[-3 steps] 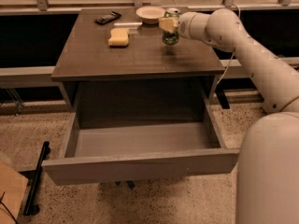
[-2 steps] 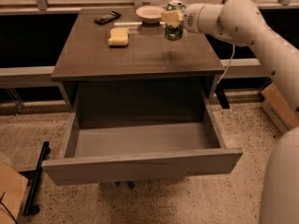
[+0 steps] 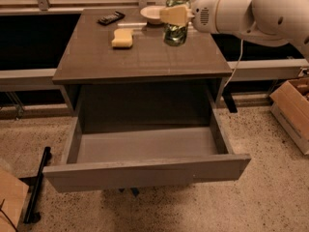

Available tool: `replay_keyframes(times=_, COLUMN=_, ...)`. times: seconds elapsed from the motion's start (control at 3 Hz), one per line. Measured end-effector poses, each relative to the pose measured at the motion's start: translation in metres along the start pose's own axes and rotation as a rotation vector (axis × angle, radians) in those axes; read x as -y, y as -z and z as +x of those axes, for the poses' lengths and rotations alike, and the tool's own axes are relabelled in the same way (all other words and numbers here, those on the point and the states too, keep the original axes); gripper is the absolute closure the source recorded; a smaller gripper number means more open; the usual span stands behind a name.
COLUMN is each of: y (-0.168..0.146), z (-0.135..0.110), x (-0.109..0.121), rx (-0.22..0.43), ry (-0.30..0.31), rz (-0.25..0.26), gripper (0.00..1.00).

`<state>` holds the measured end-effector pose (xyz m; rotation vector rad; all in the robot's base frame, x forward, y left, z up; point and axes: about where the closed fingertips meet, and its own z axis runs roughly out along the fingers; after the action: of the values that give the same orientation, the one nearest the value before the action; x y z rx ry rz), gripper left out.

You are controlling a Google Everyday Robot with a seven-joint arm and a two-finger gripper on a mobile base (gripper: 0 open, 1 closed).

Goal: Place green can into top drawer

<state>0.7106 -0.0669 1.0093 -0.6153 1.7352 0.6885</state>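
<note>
The green can (image 3: 176,32) is upright, just above the far right part of the brown table top (image 3: 140,57). My gripper (image 3: 175,15) reaches in from the right and is shut on the can's upper half; its pale fingers (image 3: 174,14) cover the can's middle. The top drawer (image 3: 145,153) stands pulled fully open below the table top, its pale grey inside bare, its flat front panel (image 3: 145,172) nearest the camera. The can is behind and above the drawer.
On the table top lie a yellow sponge (image 3: 122,37), a black remote-like object (image 3: 111,18) and a white bowl (image 3: 152,13). A cardboard box (image 3: 294,110) stands on the floor at right, another (image 3: 9,202) at bottom left, beside a black bar (image 3: 37,185).
The can has risen a little off the table in my gripper. The arm now shows higher.
</note>
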Motion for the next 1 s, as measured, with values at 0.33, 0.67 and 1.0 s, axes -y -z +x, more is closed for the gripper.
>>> replay_keyframes(times=0.33, y=0.011, z=0.014, x=-0.067, rx=0.002, ry=-0.038, rz=-0.043, gripper=1.00)
replay_keyframes(times=0.67, y=0.000, z=0.055, x=-0.115, rx=-0.014, ry=-0.083, rz=-0.059, gripper=1.00)
replay_keyframes(times=1.0, y=-0.009, z=0.081, x=-0.129, rx=-0.050, ry=-0.094, rz=-0.074, gripper=1.00)
